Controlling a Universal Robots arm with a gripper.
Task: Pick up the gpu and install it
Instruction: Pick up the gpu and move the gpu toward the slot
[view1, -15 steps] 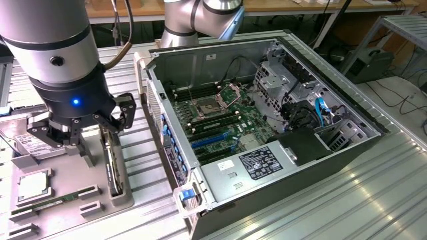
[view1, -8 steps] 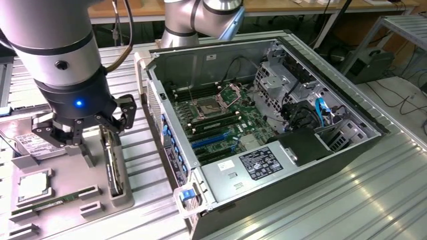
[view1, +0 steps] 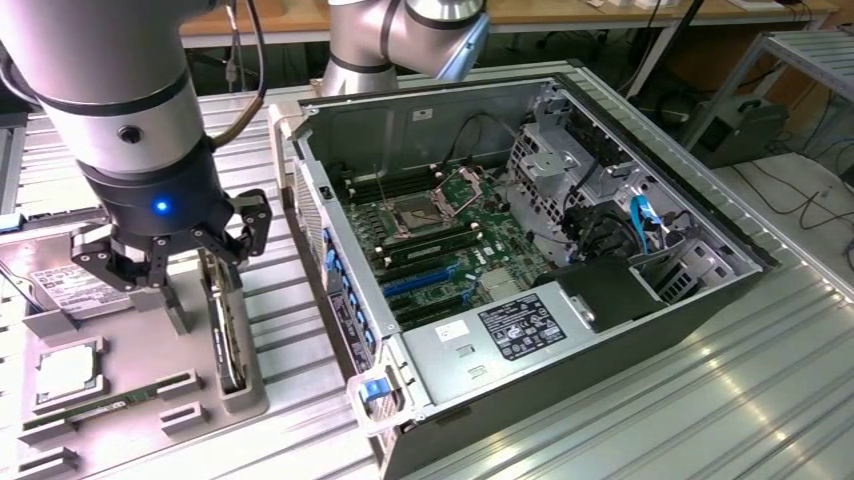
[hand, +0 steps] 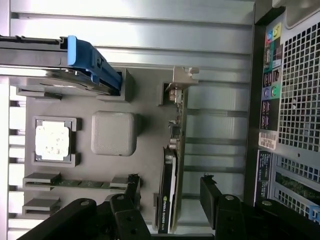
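The gpu is a thin dark card standing on edge in a slot of the grey holder tray, at the exterior view's left. In the wrist view the gpu shows edge-on, its pale metal bracket at the far end. My gripper hangs just above the card's end. The gripper is open, one black finger on each side of the card, with a gap to both faces. Neither finger touches the card.
The open computer case lies to the exterior view's right of the tray, motherboard and blue slots exposed. The tray also holds a hard drive, a processor, a memory stick and a grey block.
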